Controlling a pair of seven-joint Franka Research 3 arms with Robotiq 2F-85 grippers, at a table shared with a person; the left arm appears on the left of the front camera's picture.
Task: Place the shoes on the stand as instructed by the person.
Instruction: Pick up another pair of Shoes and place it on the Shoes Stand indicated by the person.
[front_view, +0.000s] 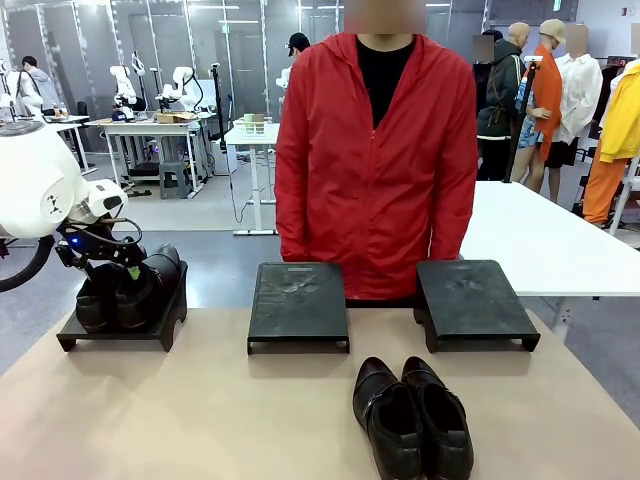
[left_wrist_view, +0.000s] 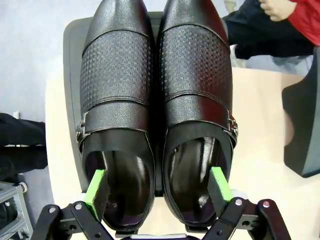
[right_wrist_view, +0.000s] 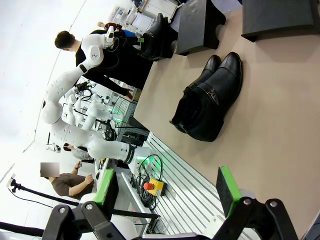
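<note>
One pair of shoes (left_wrist_view: 155, 90) sits on the left stand (front_view: 110, 338), at 9 o'clock on the counter (front_view: 200, 420), toes away from the left gripper (left_wrist_view: 157, 184). That gripper is spread wide and grasps nothing, with one green pad (left_wrist_view: 95, 187) dipping into each shoe mouth. Lifting out at a slant could hook a collar and drag the pair off. The second pair (front_view: 412, 420) lies at 5 o'clock, short of the middle stand (front_view: 298, 300) and right stand (front_view: 475, 300). The right gripper (right_wrist_view: 167, 182) hangs released by the counter's edge. The person (front_view: 375, 150) points at nothing, so picking the wrong stand is a risk.
</note>
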